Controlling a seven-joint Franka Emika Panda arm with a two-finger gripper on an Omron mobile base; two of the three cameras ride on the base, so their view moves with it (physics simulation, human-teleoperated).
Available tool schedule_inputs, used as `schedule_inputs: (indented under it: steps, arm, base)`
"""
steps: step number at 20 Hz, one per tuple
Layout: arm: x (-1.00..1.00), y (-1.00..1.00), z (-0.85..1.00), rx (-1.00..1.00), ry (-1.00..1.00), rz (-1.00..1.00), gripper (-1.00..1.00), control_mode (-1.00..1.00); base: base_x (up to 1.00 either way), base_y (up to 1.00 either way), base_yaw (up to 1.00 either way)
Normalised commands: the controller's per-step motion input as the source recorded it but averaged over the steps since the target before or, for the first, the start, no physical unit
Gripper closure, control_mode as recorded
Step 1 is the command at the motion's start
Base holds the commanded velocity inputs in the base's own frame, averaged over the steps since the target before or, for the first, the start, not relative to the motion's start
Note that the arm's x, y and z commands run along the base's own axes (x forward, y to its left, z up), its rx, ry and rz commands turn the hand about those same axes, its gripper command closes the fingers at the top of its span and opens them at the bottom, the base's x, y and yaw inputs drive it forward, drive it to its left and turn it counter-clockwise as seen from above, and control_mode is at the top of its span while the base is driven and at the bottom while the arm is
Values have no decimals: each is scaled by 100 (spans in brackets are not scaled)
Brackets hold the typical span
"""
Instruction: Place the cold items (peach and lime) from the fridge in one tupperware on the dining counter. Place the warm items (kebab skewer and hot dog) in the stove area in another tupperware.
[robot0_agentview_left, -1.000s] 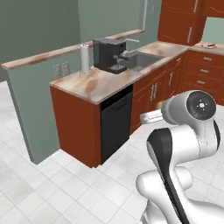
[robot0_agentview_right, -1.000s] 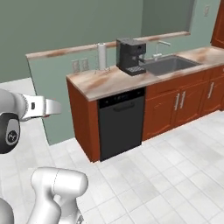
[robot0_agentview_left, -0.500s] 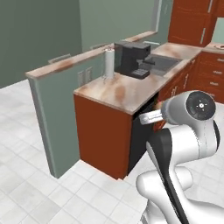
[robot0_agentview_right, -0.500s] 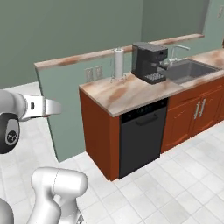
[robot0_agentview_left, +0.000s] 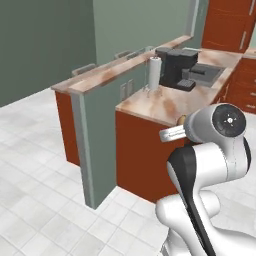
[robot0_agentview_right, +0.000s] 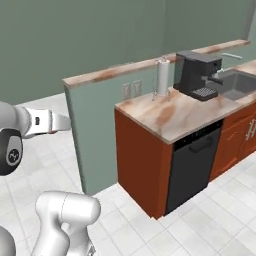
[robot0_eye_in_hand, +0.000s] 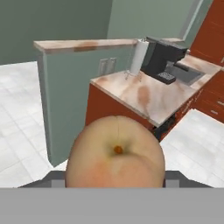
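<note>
The peach (robot0_eye_in_hand: 116, 153) sits directly ahead of the hand camera, at the gripper (robot0_eye_in_hand: 116, 177). The fingertips themselves are hidden behind the fruit, so the grip is inferred rather than seen: the jaws appear clamped on the peach, held apart by its width. In the left base view a small orange edge of the fruit shows beside the wrist. The fruit is round and has no long axis to align.

The counter (robot0_agentview_right: 170, 112) with the marbled top lies ahead and below the hand, well apart from it. It carries a coffee machine (robot0_agentview_right: 199, 75) and a paper towel roll (robot0_agentview_right: 163, 76), with a sink (robot0_agentview_right: 235, 85) beyond. A grey-fronted ledge (robot0_agentview_left: 95, 125) stands along the counter's far side. The floor is pale tile.
</note>
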Motion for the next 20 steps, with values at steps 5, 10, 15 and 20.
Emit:
schedule_inputs:
  steps: [5, 10, 15, 20]
  arm:
    - [0, 0, 0, 0, 0, 0, 100, 100]
    - [0, 0, 0, 0, 0, 0, 100, 100]
    - [0, 0, 0, 0, 0, 0, 100, 100]
    - [0, 0, 0, 0, 0, 0, 100, 100]
  base:
    - [10, 100, -14]
    - [17, 100, -19]
    - [27, 100, -24]
    - [32, 100, -29]
